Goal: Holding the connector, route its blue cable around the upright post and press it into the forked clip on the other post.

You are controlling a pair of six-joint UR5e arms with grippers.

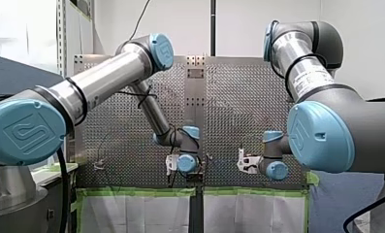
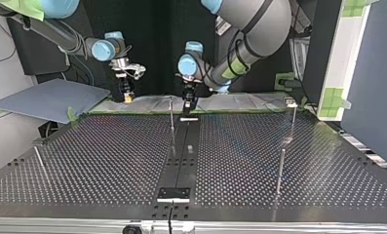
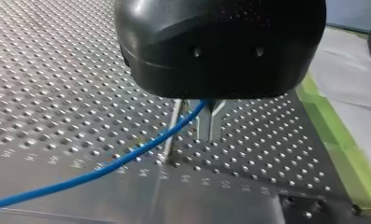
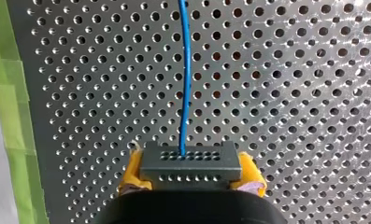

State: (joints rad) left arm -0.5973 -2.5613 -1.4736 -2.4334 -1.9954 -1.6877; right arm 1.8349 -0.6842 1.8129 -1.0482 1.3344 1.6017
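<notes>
My right gripper point(image 4: 191, 176) clamps the connector point(image 4: 191, 161), the rigid part worth holding. The cable point(image 4: 187, 84) looks light, springy; my left gripper point(image 3: 211, 133) is closed beside it.

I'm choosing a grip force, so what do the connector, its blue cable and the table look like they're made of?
The connector is matte dark grey with moulded rows of pin holes, so probably hard plastic. The blue cable is thin, smooth and gently curved, likely plastic-sheathed wire. The table is silvery with a brushed sheen and regular punched holes, apparently sheet metal.
</notes>
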